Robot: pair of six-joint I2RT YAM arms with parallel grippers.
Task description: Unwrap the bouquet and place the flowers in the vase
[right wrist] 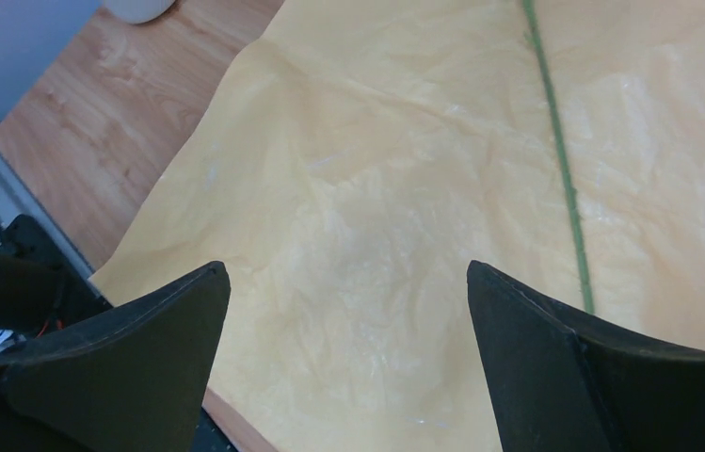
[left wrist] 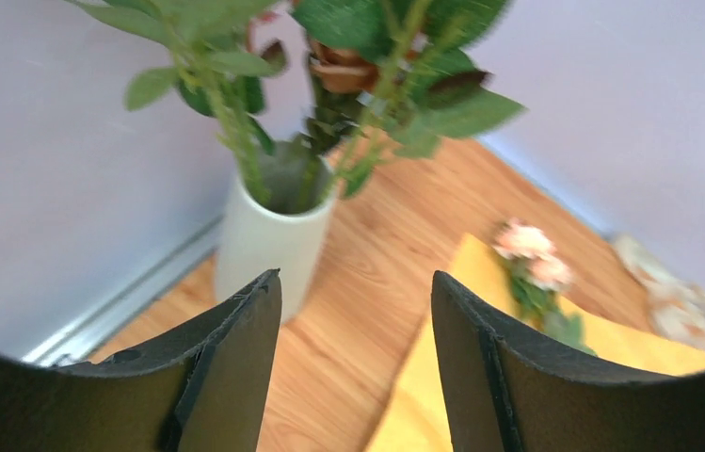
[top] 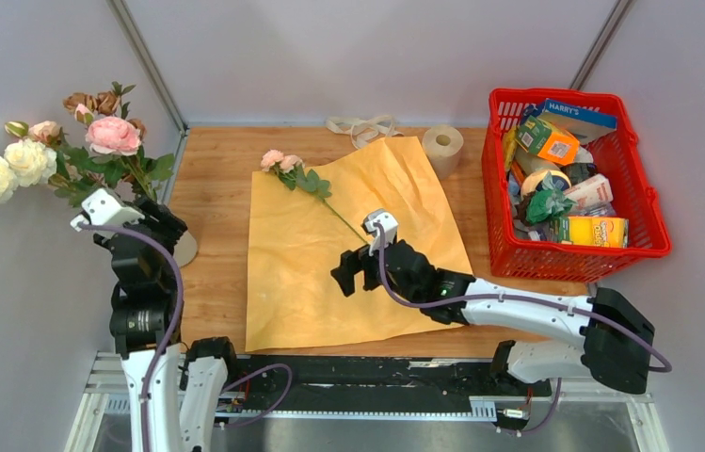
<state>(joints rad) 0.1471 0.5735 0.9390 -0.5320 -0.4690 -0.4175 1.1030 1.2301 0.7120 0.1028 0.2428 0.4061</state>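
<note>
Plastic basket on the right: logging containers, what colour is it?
The plastic mesh basket is red; the top external view shows it best.

the left hand (left wrist: 356,279) holds its two black fingers well apart. behind it the pale vase (left wrist: 268,240) stands upright on the wooden bench (left wrist: 395,217), with leafy green stems (left wrist: 235,141) in its mouth. at the right, blurred pink roses (left wrist: 532,254) lie on yellow paper (left wrist: 645,347).

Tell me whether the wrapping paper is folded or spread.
Spread: the wrapping paper lies open and flat on the table, one rose stem lying across it.

Left arm (top: 144,275), right arm (top: 527,312), jaws wide.
</note>
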